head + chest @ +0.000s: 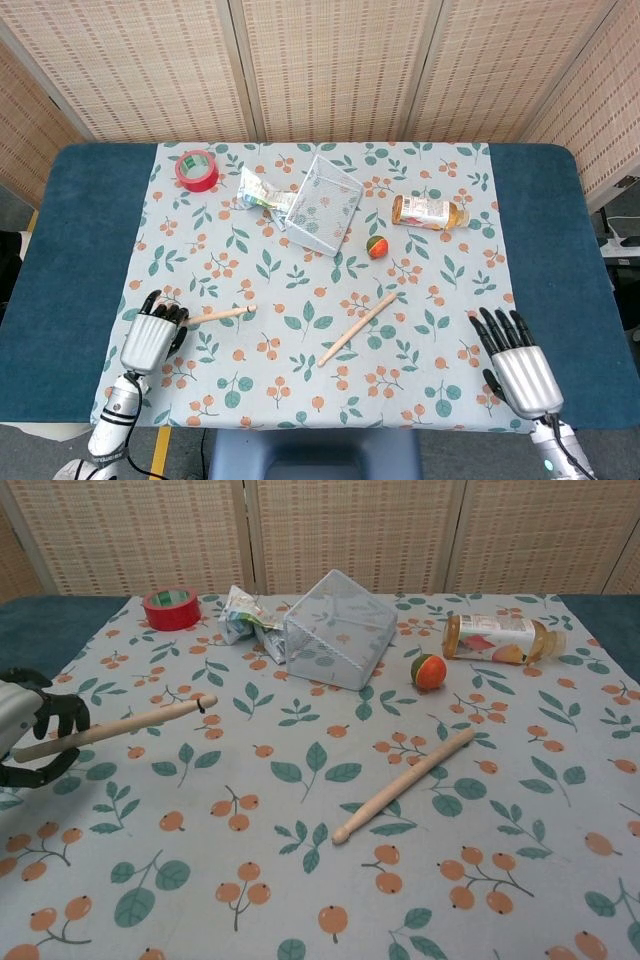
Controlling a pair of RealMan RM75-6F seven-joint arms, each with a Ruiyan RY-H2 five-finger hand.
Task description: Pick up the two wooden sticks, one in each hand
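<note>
Gripping one wooden stick [115,726], the left hand [151,338] lifts it; right hand [517,366] spread, bottle [429,212] lying far right.

Red tape roll [197,169], crumpled wrapper [262,191], mesh basket [324,203], ball [377,246] and bottle [429,212] lie on the floral tablecloth [420,330].

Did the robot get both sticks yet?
Only one so far. The left hand holds one stick, tilted up off the cloth. The other stick lies on the cloth, untouched. The right hand is open near the table's edge, so that grab is left.
</note>
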